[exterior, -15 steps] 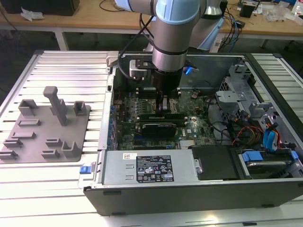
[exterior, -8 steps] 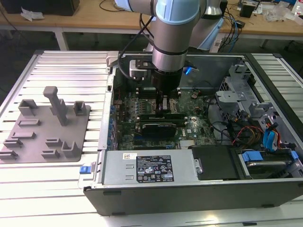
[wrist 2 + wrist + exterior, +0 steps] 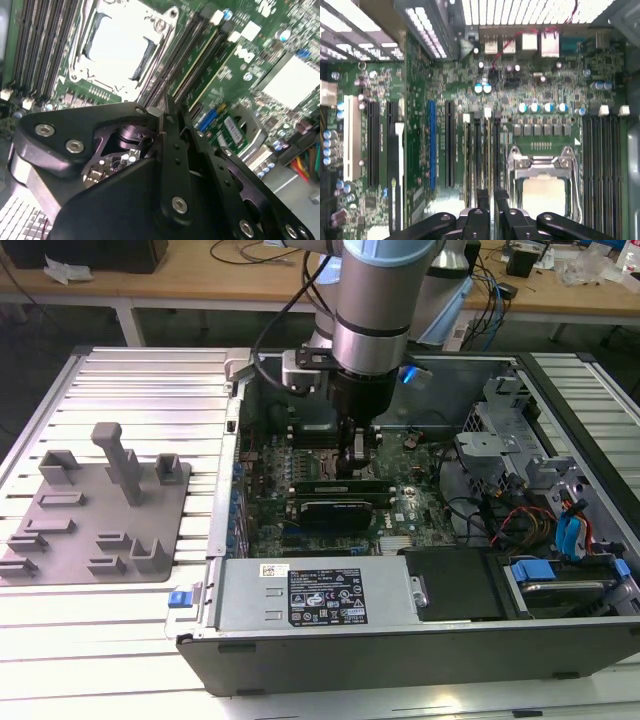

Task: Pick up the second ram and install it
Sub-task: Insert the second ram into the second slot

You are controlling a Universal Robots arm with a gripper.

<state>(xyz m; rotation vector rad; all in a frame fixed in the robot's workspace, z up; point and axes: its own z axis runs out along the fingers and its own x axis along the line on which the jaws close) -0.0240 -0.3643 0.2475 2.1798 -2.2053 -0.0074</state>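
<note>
Hovering low inside the open computer case, the gripper sits right over the bank of memory slots, nose down at the motherboard. Whether it is clamped on anything or just resting there, I cannot tell. The black linkage crowds the second wrist view and hides the contact. Just off its tip lies the second ram, the thin green stick, standing on edge in a slot. It looks upright rather than leaning, as it needs to be to go straight down into the slot. A sister stick lies just beside it in the neighbouring slot. Its long axis runs straight away from the gripper, alongside the processor socket, with one end by the tip and the other up by the pale latches. By my read it also lines up with the black card, so it lies across the exterior view from left to right. I'd judge it at or very near seated, though the latches are too small to call. Further out, the grey plastic fixture sits on the ribbed surface, well apart from the case.
</note>
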